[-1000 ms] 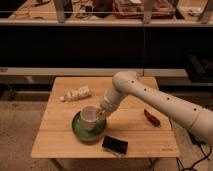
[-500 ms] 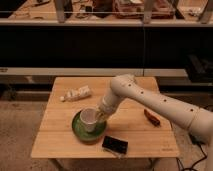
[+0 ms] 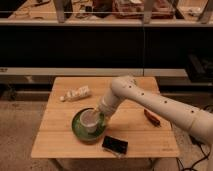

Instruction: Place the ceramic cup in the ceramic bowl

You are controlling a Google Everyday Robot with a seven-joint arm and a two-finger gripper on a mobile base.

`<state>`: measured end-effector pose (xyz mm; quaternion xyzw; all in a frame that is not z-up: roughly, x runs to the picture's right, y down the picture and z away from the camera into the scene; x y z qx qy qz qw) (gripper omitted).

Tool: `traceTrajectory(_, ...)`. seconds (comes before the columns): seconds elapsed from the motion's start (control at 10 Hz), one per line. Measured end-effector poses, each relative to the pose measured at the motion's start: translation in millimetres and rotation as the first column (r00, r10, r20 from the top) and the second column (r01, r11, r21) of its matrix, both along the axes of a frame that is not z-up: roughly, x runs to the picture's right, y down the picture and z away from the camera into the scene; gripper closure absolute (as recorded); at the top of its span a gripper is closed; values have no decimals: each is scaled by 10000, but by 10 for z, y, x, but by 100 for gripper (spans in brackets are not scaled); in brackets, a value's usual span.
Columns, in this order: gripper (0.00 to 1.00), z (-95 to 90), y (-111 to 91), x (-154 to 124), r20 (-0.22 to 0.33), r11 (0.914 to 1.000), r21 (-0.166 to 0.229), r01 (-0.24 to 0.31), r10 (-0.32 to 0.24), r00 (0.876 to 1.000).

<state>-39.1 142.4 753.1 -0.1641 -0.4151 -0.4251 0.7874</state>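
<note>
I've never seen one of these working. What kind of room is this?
Probably a lab or workshop: cluttered benches run behind a small wooden table, where the gripper is at a ceramic cup in a ceramic bowl.

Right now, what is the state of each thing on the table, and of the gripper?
ceramic cup: upright, inside the bowl.
ceramic bowl: upright on the table, holding the cup.
gripper: down at the cup, over the bowl.
white packet: lying flat behind the bowl.
black rectangular object: lying flat near the front edge.
reddish object: lying flat under the arm.
wooden table: standing level.
</note>
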Motion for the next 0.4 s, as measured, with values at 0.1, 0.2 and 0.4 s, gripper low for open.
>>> traceTrajectory(0.1, 20, -17, -106, 17, 20, 9985, 223, -507, 507, 9987)
traceTrajectory(0.2, 20, -40, -216, 54, 6, 9947, 483, -906, 906, 9959)
traceTrajectory(0.4, 20, -64, -342, 149, -91, 9881, 860, -1274, 1286, 9917)
